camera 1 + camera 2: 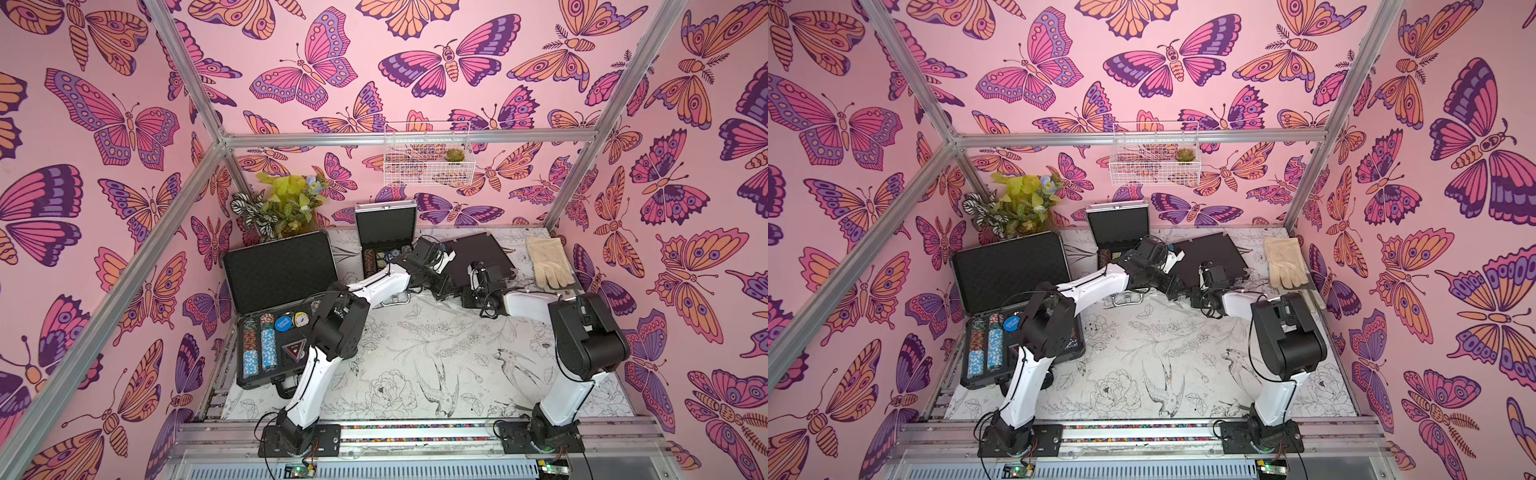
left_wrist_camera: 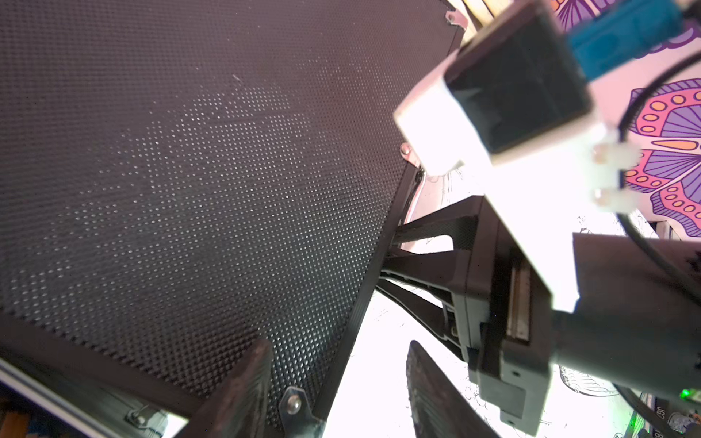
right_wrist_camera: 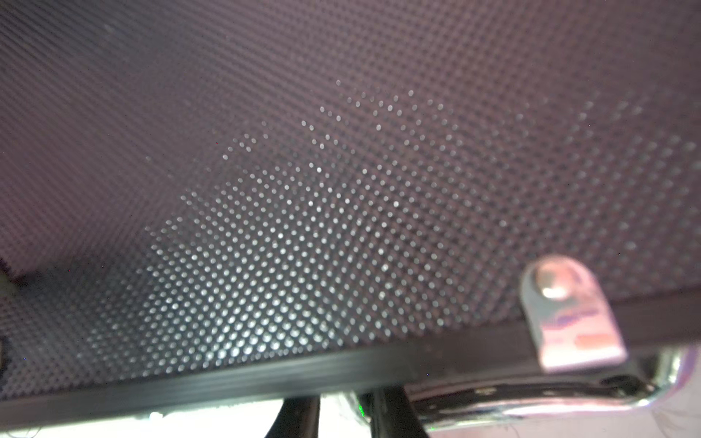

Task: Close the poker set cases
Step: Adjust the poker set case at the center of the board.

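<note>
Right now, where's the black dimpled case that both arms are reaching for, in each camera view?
Both top views: black dimpled case at the back, between the open silver case and the cream glove.
Left wrist: it fills most of the picture.
Right wrist: its dimpled surface fills nearly everything.
Landmark: the right arm by the case's edge, in both top views and the left wrist view.

Cream glove (image 1: 546, 262) flat, table (image 1: 436, 361) far-right corner. Fake plant (image 1: 282, 208) far-left corner. Wire basket (image 1: 399, 166) on wall holds succulent (image 1: 455, 155).
</note>
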Controlling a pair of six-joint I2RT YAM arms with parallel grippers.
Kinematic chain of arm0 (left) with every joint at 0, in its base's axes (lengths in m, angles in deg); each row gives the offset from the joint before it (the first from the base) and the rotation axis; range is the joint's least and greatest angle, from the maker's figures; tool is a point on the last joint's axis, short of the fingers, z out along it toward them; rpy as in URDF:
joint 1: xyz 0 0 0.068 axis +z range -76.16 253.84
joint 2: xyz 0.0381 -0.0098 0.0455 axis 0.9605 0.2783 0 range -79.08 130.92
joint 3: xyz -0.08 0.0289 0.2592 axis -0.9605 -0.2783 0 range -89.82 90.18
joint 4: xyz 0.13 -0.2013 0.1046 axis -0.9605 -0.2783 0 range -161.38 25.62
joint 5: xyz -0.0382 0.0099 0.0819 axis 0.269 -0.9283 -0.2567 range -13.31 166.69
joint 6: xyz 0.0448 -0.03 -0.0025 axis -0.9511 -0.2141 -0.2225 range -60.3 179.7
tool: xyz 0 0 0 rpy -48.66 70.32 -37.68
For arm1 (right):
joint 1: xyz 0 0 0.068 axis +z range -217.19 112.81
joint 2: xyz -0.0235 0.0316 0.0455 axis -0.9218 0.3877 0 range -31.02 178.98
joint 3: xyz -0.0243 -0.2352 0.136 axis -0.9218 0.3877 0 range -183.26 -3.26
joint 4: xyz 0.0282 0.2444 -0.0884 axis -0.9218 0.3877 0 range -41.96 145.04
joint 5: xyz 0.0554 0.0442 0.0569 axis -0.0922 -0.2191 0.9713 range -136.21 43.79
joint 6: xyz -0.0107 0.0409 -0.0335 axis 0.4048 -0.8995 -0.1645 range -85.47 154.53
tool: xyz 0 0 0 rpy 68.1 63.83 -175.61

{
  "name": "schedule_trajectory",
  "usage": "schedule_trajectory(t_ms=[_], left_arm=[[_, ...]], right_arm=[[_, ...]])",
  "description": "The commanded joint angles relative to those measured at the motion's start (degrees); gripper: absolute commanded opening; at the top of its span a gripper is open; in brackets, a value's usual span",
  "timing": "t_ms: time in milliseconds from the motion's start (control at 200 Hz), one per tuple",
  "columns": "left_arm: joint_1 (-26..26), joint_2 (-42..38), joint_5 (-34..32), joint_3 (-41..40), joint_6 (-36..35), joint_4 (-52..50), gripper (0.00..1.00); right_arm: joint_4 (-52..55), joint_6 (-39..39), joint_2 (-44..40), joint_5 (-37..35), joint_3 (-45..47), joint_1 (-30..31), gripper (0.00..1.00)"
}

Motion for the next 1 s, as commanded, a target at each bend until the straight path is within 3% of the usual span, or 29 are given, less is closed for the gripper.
schedule_trajectory(t_ms=[0, 336, 611, 997], left_arm=[[0.3, 4.1, -0.3, -0.7, -0.5, -5.6, 0.59], [0.4, 4.6, -0.4, -0.6, -0.7, -5.6, 0.59], [0.5, 5.0, -0.4, 0.0, -0.7, -5.6, 0.59], [0.6, 5.1, -0.6, -0.5, -0.4, -5.6, 0.59]], right_arm=[[1.5, -5.8, -1.0, 0.6, 3.1, 1.3, 0.11], [-1.2, -8.2, -2.4, 0.3, 7.4, 2.0, 0.03], [-2.6, -12.9, -7.2, -1.7, 12.3, 4.4, 0.02], [1.8, -25.9, -8.6, -9.2, 14.4, 10.1, 0.06]])
